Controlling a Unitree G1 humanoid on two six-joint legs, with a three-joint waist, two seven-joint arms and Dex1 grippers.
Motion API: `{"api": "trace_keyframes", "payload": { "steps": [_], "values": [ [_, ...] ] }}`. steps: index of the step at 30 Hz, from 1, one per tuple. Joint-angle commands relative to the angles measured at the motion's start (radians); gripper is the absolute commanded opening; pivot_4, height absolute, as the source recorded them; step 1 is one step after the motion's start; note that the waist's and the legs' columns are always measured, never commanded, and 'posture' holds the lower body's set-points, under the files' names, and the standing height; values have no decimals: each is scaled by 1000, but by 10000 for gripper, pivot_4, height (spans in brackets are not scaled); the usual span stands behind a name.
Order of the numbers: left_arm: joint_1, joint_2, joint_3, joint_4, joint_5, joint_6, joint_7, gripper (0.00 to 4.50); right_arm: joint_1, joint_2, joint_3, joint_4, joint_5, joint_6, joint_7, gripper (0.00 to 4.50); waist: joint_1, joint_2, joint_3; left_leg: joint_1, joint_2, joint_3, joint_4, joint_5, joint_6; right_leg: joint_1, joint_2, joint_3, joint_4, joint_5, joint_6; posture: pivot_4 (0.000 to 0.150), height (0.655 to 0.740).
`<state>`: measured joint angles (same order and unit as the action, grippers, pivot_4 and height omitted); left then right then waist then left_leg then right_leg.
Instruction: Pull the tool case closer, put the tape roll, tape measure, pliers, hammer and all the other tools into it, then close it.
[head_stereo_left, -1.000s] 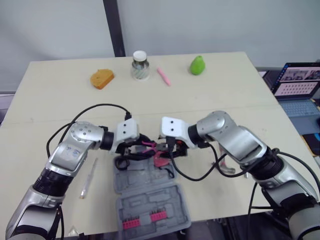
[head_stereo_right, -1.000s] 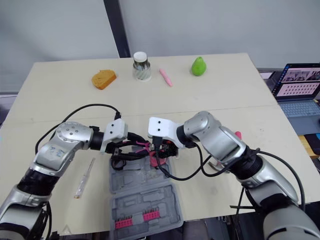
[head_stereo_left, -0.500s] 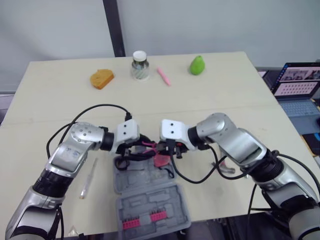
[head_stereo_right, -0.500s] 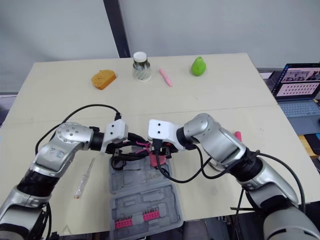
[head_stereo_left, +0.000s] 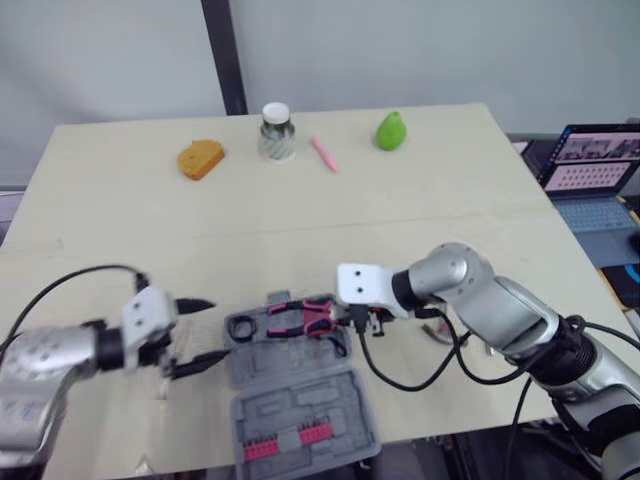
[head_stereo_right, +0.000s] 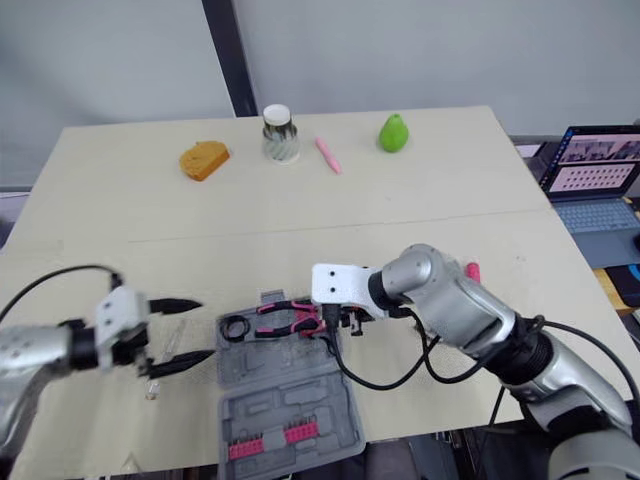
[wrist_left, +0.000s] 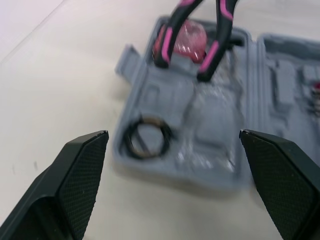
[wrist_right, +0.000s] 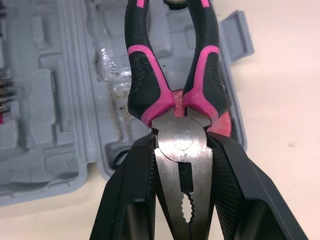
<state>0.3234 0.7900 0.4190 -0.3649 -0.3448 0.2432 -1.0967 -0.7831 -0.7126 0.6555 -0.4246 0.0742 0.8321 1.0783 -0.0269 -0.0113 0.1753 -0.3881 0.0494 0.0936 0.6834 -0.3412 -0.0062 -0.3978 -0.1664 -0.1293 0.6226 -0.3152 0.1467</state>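
Note:
The grey tool case (head_stereo_left: 300, 400) lies open near the table's front edge. A black tape roll (head_stereo_left: 240, 325) sits in its far half, and a pink tape measure (wrist_left: 189, 40) lies under the pliers. My right gripper (head_stereo_left: 352, 318) is shut on the head of the pink-and-black pliers (wrist_right: 145, 95), holding them just over the case's far half, handles pointing left. My left gripper (head_stereo_left: 200, 332) stands open and empty, to the left of the case and apart from it. A screwdriver tip (head_stereo_right: 150, 390) peeks out under the left gripper. A metal tool (head_stereo_left: 440, 335) lies partly hidden behind my right arm.
Along the far edge stand an orange sponge (head_stereo_left: 201, 158), a lidded jar (head_stereo_left: 273, 132), a pink pen (head_stereo_left: 325, 153) and a green pear (head_stereo_left: 391, 130). A laptop (head_stereo_left: 590, 170) sits off the table to the right. A pink object (head_stereo_right: 472, 270) lies behind my right forearm.
My left gripper has let go near the pliers and drawn back left, away from the case, now open. The right gripper keeps the pliers and has shifted slightly right.

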Motion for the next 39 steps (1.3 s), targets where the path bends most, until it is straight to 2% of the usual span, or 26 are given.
{"api": "trace_keyframes", "payload": {
  "steps": [1, 12, 39],
  "values": [
    [132, -27, 95, -50, -25, -95, -41, 45000, -39, 14, 22, -69, -17, 25, 15, 9833, 4, 0, 0, 0, 0, 0, 0, 0, 0, 0, 0, 0, 0, 0, 0, 1500, 7400],
    [335, -117, 118, -45, -12, -247, -32, 45000, -98, 139, 129, -74, -49, 115, -24, 9833, -2, 0, 0, 0, 0, 0, 0, -2, 0, 0, 0, 0, 0, 0, -1, 1500, 7400],
    [326, -101, 79, -69, -16, -231, 36, 45000, -78, 223, 217, 9, -112, 89, -70, 9833, -2, -1, 0, 0, 0, 0, 0, -2, 0, 0, 0, 0, 0, 0, -1, 1500, 7400]
  ]
}}
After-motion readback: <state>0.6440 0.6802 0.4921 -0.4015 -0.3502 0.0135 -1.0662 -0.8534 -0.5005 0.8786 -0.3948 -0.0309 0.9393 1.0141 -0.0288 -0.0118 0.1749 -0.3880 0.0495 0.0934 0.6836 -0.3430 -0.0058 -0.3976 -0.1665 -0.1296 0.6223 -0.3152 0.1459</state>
